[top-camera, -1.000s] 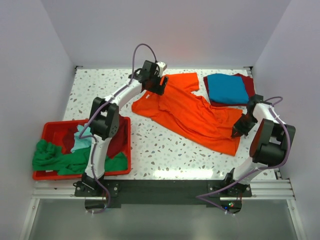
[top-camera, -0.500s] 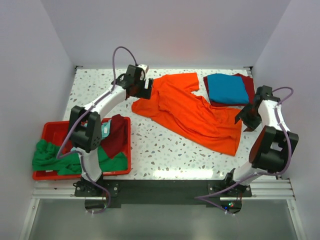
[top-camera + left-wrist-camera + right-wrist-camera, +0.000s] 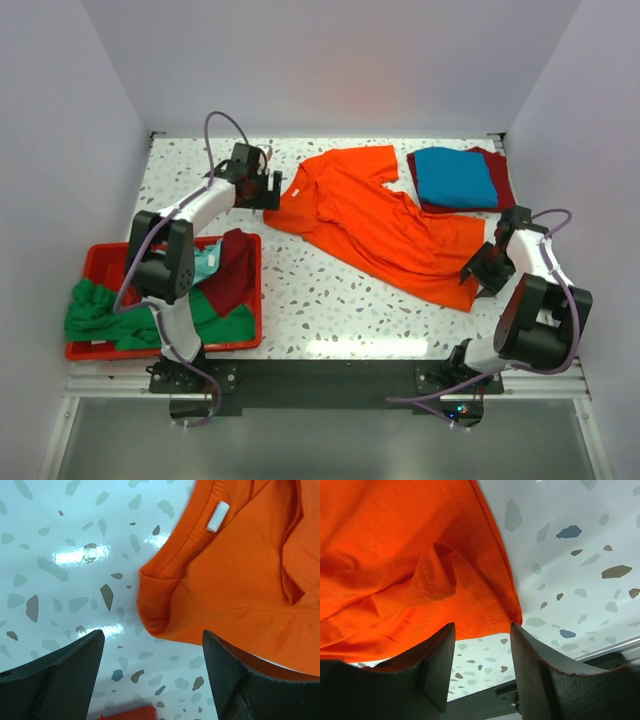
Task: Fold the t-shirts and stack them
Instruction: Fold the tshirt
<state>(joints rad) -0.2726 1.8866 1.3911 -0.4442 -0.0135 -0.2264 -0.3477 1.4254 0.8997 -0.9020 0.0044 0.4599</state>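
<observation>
Plainly the job here is to get the bright orange soft-cloth t-shirt (image 3: 375, 225) spread flat before any fold. It lies slantwise across the white speckled table (image 3: 330, 300), from the upper centre of the overhead view down toward the right edge. The left gripper (image 3: 150, 645) hovers with its jaws wide and empty, and the shirt's rolled shoulder corner sits just ahead of the gap, near the collar with its small white label (image 3: 218, 516). The right gripper (image 3: 482, 650) stands partly spread with nothing pinched, the stitched hem corner just at its opening. I'd say each should come down squarely on its own corner, bite past the doubled seam, and then draw apart evenly so the cloth tightens without dragging. The shirt looks rumpled, with a ridge of creases down its middle and one sleeve flopped toward the top. At the upper right a folded blue t-shirt (image 3: 455, 177) rests on a dark red t-shirt (image 3: 500, 170). At the lower left a red rectangular plastic bin (image 3: 105, 248) holds more, and a green t-shirt (image 3: 110, 315) spills over its edge.
</observation>
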